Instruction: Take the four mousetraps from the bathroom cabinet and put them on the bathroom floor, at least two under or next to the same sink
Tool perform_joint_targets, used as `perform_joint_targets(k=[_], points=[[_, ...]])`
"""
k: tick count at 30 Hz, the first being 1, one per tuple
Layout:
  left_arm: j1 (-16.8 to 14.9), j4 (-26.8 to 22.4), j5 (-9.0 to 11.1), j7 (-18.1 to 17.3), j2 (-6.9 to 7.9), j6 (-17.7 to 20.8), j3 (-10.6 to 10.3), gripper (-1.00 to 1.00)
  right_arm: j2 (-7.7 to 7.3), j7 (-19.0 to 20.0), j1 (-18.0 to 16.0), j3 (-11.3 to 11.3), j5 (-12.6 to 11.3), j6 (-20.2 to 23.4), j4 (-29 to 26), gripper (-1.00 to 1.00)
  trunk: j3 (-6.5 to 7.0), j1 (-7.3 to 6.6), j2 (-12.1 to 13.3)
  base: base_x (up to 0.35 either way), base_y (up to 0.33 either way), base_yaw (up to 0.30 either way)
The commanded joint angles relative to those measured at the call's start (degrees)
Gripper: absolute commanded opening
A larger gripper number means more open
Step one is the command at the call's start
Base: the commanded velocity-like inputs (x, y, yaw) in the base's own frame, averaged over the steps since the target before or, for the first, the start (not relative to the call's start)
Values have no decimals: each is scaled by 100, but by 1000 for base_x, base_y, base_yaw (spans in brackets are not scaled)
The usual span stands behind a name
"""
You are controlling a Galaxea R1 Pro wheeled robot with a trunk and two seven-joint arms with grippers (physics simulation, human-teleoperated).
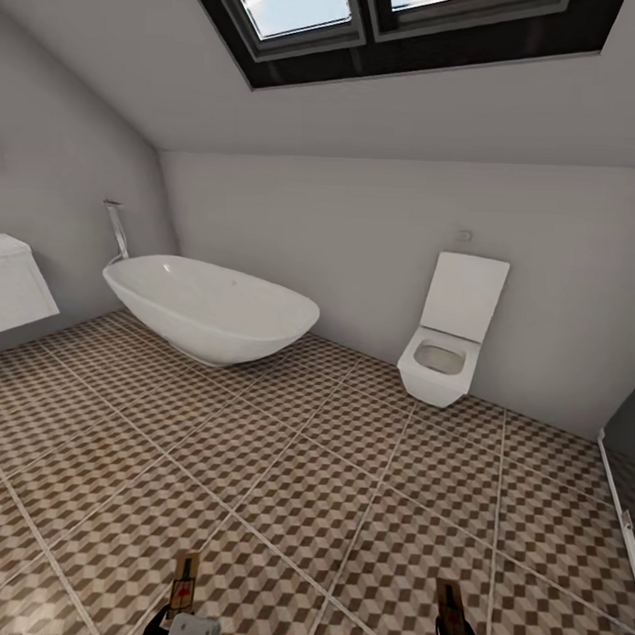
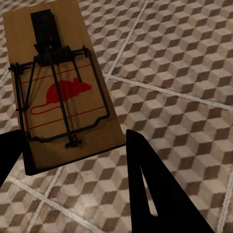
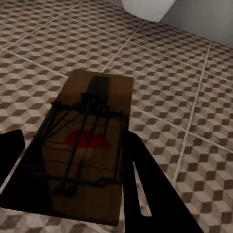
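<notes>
Bathtub (image 1: 212,309), white oval, nothing seen inside it from this angle. Toilet (image 1: 445,345), white square, lid up, bowl looks bare. Both stand against the far wall, well ahead of both hands, tub ahead of the left one, toilet ahead of the right one. A white boxy unit, probably the sink (image 1: 12,284), pokes in far off to the left hand's outer side; its top can't be judged.

Left hand (image 1: 181,615) low at the near edge of the head view, pointing forward, fingers clamped on a mousetrap (image 1: 186,578) that sticks out ahead of it. Left wrist view: left-hand mousetrap (image 2: 60,87) is tan wood, red mouse print, dark wire bar and spring, face up toward the camera, dark fingers (image 2: 160,194) closed on its near end, one on each side. It is held above the bathroom floor (image 2: 184,63), not lying on it.

Right hand (image 1: 453,633) same low forward pose, near edge, well apart from the left hand. It is clamped on a second mousetrap (image 1: 450,604), darker in shade. Right wrist view: right-hand mousetrap (image 3: 90,141) face up, red print faint, wire parts dark, fingers (image 3: 145,194) gripping its near end on both sides. Tiled floor below it, toilet base (image 3: 148,8) well ahead of the hand, far out of reach.

Bathroom floor (image 1: 303,463) cube-pattern tiles, pale grout, spreads between hands and fixtures. Skylight (image 1: 401,23) overhead in the sloped ceiling.
</notes>
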Motion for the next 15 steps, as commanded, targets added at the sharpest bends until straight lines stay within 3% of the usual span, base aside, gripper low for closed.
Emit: perform_joint_targets(k=[1,15], points=[[-7,18,-53,68,-7,-8,-33,-100,5,-30,-5,-26,62,-15,2,-100,-5,0,-3,0,0,89],[-7,18,-53,68,-7,-3,-33,-100,5,-35,-4,-26,62,-14,2,-100,-5,0,-3,0,0,86]])
